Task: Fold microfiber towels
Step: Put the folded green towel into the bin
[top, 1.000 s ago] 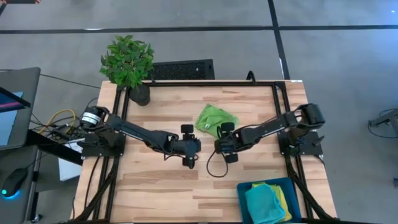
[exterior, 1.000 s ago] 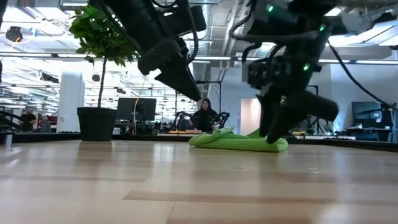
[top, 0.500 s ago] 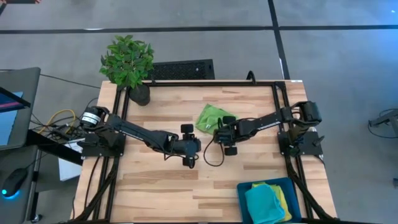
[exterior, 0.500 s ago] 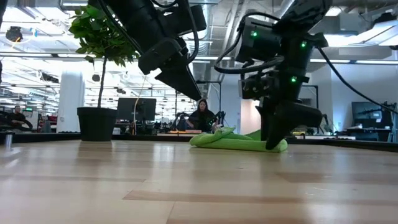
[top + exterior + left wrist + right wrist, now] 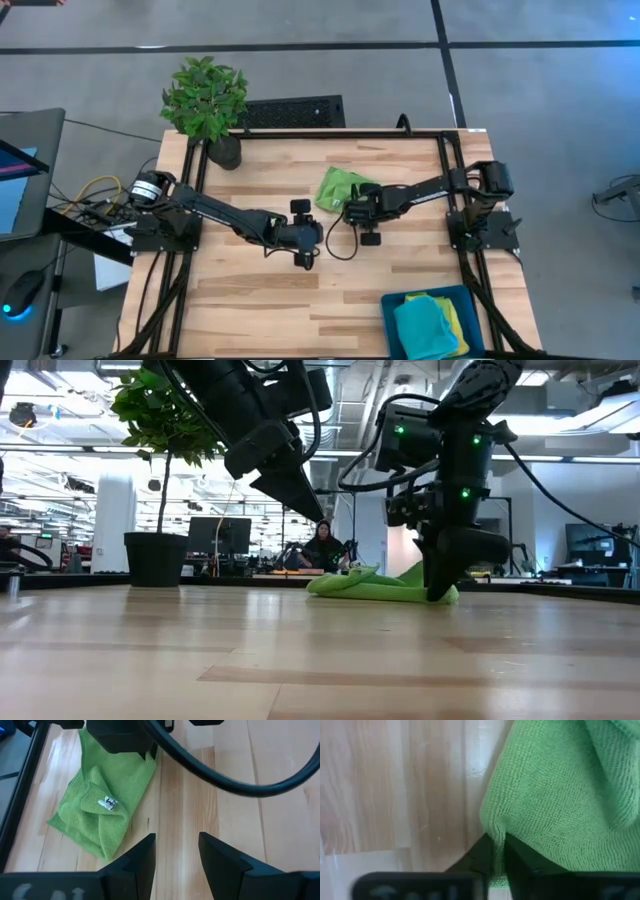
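A crumpled lime green towel point(image 5: 341, 189) lies on the wooden table's far middle; it also shows in the low view point(image 5: 370, 587) and in the left wrist view point(image 5: 107, 802). My right gripper point(image 5: 353, 211) stands at the towel's near edge, fingers down and shut on it. My left gripper point(image 5: 318, 235) is open and empty, held above the table to the near left of the towel; the low view shows it lifted point(image 5: 300, 495). A turquoise towel point(image 5: 425, 328) and a yellow towel point(image 5: 455, 322) lie in a blue bin. My right gripper pinches the lime green towel's near edge point(image 5: 492, 831) between its two fingers. The fingers come from above, pointing down at the table point(image 5: 438, 588). The towel lies bunched on the table; one layer or several, I cannot tell.
A potted plant point(image 5: 208, 105) stands at the far left corner. The blue bin point(image 5: 388, 310) sits at the near right corner. A black frame point(image 5: 445, 160) runs along the table's sides. A loose black cable point(image 5: 335, 250) loops below my right gripper.
My right gripper has moved toward the table's far edge and a little left, onto the lime green towel's near edge. The towel has kept its place on the table.
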